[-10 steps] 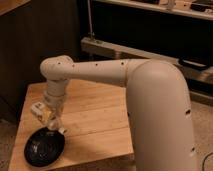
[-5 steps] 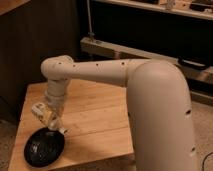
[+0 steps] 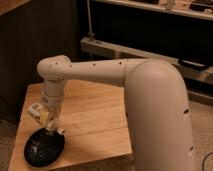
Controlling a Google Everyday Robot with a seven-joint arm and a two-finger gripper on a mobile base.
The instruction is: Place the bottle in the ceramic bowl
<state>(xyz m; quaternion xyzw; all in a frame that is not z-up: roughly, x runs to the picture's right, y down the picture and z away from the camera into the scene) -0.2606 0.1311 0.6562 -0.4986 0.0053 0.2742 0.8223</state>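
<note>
The ceramic bowl (image 3: 44, 148) is a shallow glossy black dish at the front left corner of the wooden table (image 3: 95, 117). My gripper (image 3: 51, 121) hangs well above the bowl, at the end of the cream arm that reaches in from the right. It is shut on the bottle (image 3: 39, 112), a small pale bottle with a light label that lies tilted across the fingers. A white end of the bottle shows low on the right, over the bowl's edge.
The table's left and front edges run close to the bowl. A dark cabinet wall stands behind the table. A metal rack (image 3: 150, 52) stretches across the back right. My thick upper arm (image 3: 155, 110) fills the right side of the view.
</note>
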